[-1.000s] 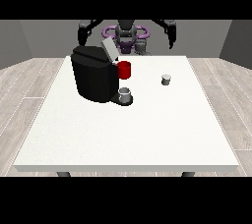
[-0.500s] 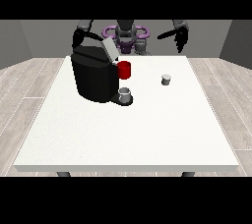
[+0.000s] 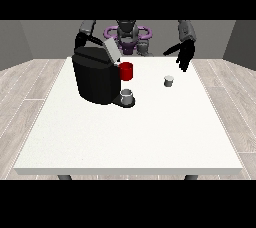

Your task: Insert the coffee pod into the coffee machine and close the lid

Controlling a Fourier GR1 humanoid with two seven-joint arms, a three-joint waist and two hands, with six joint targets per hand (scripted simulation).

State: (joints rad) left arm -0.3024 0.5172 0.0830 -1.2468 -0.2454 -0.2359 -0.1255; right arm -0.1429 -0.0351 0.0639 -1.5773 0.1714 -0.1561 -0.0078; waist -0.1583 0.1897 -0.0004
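A black coffee machine (image 3: 96,78) stands on the left part of the white table (image 3: 130,132), its grey lid (image 3: 111,50) tilted up and open. A small grey cup (image 3: 128,96) sits on its drip base. The small grey coffee pod (image 3: 169,80) rests on the table to the right of the machine. The hand at the view's right (image 3: 183,54) hangs above the table's far edge, up and right of the pod, fingers straight and pointing down, holding nothing. The other hand is partly hidden behind the machine; its upper part shows above it.
The machine's red pod holder is fixed to its right side, above the grey cup. The robot's purple and grey torso (image 3: 128,36) is at the far edge. Bare white table spreads in front of the machine and pod.
The hand at the view's right has swung outward and down, now lower over the far table edge near the pod. The arm at the left has drawn partly behind the machine.
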